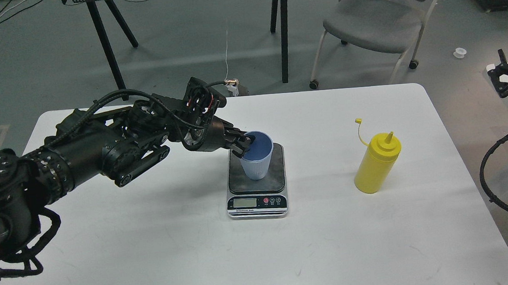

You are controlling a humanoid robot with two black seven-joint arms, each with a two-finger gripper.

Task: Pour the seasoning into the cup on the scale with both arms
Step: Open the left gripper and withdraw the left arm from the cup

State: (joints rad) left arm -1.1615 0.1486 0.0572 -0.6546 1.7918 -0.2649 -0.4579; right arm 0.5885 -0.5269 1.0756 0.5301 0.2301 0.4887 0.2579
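Seasoning [377, 163] in its yellow squeeze bottle stands upright on the white table [154, 256], well to the right of the scale [257, 182], its nozzle uncapped and the cap dangling up on its strap. What the opaque bottle holds cannot be seen. On the scale's dark platform stands the cup [257, 158], light blue and ribbed; its inside looks bare. My left gripper [243, 144] pinches the cup's near-left rim, one finger inside, one outside. My right gripper [506, 75] hangs off the table's right edge; whether its fingers are parted I cannot tell.
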